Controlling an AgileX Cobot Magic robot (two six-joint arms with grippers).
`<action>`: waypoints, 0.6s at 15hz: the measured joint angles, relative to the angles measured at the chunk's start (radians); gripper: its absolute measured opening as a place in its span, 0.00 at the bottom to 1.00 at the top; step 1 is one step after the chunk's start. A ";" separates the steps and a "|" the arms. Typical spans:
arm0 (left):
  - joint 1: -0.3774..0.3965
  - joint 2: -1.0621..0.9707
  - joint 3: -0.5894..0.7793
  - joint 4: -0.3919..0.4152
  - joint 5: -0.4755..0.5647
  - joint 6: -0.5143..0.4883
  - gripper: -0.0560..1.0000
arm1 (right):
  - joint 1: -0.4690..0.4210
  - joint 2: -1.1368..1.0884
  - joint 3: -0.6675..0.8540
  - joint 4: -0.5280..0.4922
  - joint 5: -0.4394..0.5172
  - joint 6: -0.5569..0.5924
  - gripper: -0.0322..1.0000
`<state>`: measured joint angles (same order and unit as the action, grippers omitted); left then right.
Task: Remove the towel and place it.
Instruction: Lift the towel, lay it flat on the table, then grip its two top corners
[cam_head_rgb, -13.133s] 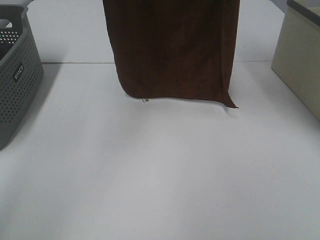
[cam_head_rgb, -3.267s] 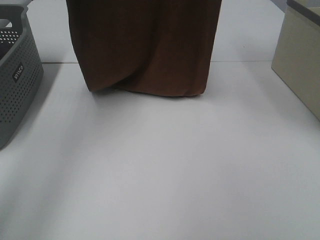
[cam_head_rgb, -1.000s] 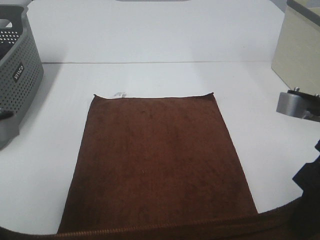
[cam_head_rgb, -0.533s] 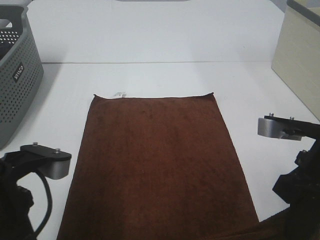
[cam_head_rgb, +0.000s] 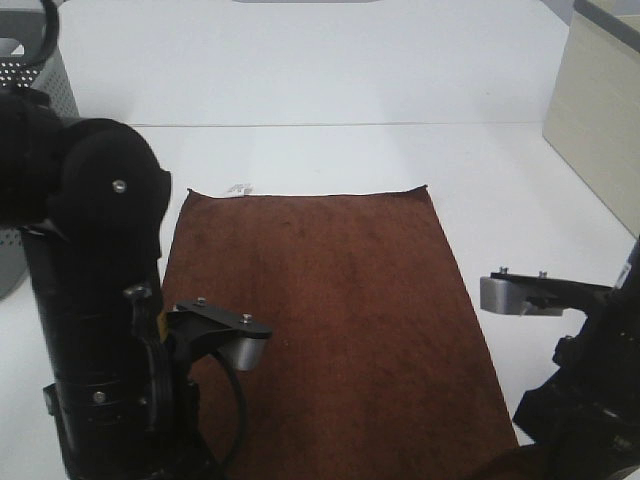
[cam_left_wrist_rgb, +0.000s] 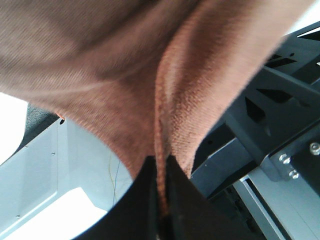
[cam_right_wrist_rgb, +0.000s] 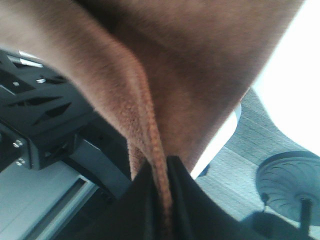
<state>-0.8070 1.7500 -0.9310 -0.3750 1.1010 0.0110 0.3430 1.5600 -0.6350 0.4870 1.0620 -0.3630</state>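
The towel (cam_head_rgb: 330, 300) is spread flat on the white surface (cam_head_rgb: 330, 80), its white tag (cam_head_rgb: 238, 188) at the far left corner. Its near end is pinched by the left end effector (cam_left_wrist_rgb: 161, 170), and its hem is clamped in the right end effector (cam_right_wrist_rgb: 160, 175).

Bright light; towel (cam_left_wrist_rgb: 100, 60) blurred (wrist views).

left black jointed arm (cam_head_rgb: 95, 300): upright, fills lower left of high view | left black two-finger gripper (cam_left_wrist_rgb: 160, 167): fingers pressed together on hem of dark reddish-brown terry towel (cam_left_wrist_rgb: 100, 60) | right black jointed arm (cam_head_rgb: 590, 400): low, lower right corner | right black two-finger gripper (cam_right_wrist_rgb: 159, 167): fingers pinching same towel's hem
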 joint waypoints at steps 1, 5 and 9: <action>-0.017 0.025 -0.020 -0.003 0.000 0.000 0.05 | 0.040 0.008 0.004 0.004 -0.026 0.004 0.10; -0.046 0.049 -0.050 -0.050 0.003 -0.005 0.15 | 0.098 0.009 0.005 0.011 -0.059 0.030 0.28; -0.046 0.049 -0.050 -0.061 0.032 -0.067 0.82 | 0.098 0.002 -0.003 -0.004 -0.059 0.092 0.78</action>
<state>-0.8530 1.7990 -0.9810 -0.4360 1.1330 -0.0560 0.4410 1.5620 -0.6380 0.4830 1.0030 -0.2710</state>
